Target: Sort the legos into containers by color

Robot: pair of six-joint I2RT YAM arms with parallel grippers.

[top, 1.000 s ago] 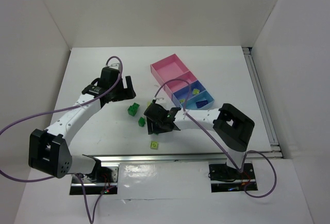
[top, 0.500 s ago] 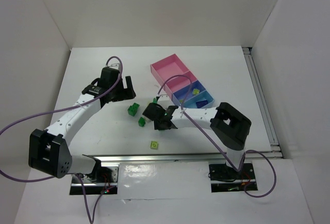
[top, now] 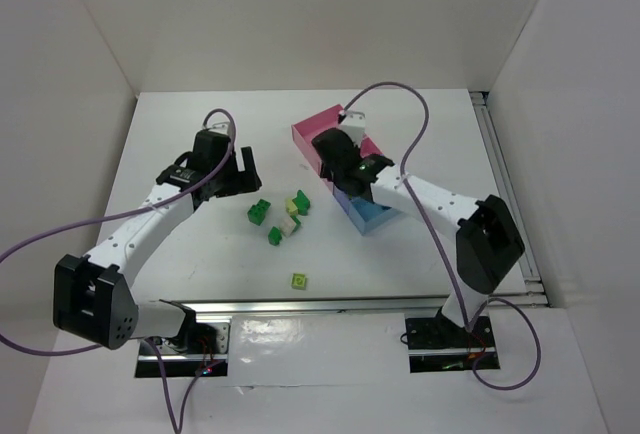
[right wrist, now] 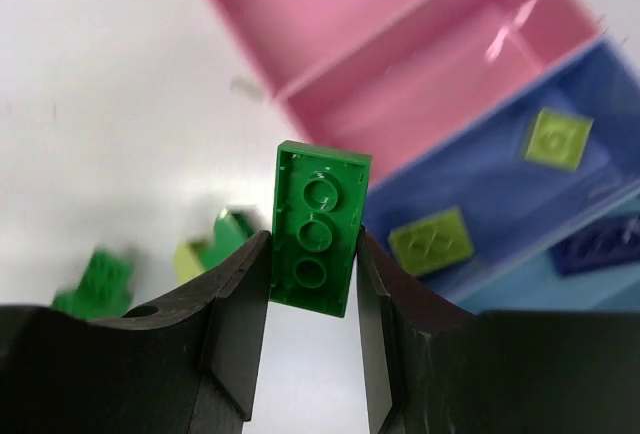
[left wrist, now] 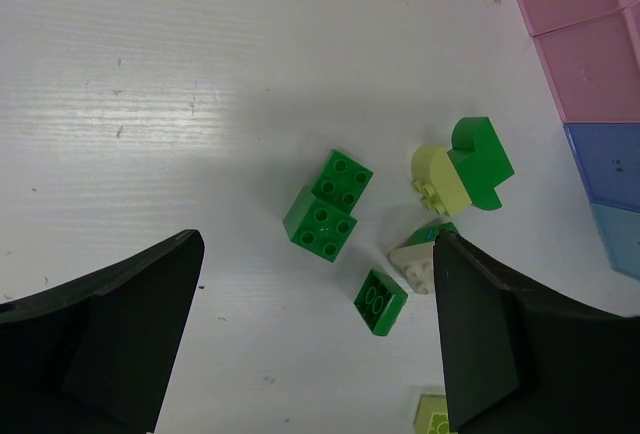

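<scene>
My right gripper (top: pixel 336 157) hangs over the pink end of the containers (top: pixel 318 130), shut on a dark green brick (right wrist: pixel 315 229) held upright between its fingers (right wrist: pixel 240 294). Below it are pink boxes (right wrist: pixel 400 44), a blue box (right wrist: pixel 500 179) with two yellow-green bricks (right wrist: pixel 430 239), and a light-blue box holding a dark blue brick (right wrist: pixel 600 244). My left gripper (top: pixel 238 170) is open above loose legos: a dark green pair (left wrist: pixel 328 216), a flat green one (left wrist: pixel 380 301), a pale yellow one (left wrist: pixel 437 179) and a cream one (left wrist: pixel 415 262).
A single yellow-green brick (top: pixel 299 281) lies nearer the table's front edge. The loose cluster (top: pixel 295 206) sits between the two grippers, just left of the container row. White walls stand on three sides, and a rail runs along the right edge (top: pixel 505 194).
My right gripper has risen from the table by the loose bricks and swung back and right to above the containers, carrying the dark green brick. The left arm has not moved.
</scene>
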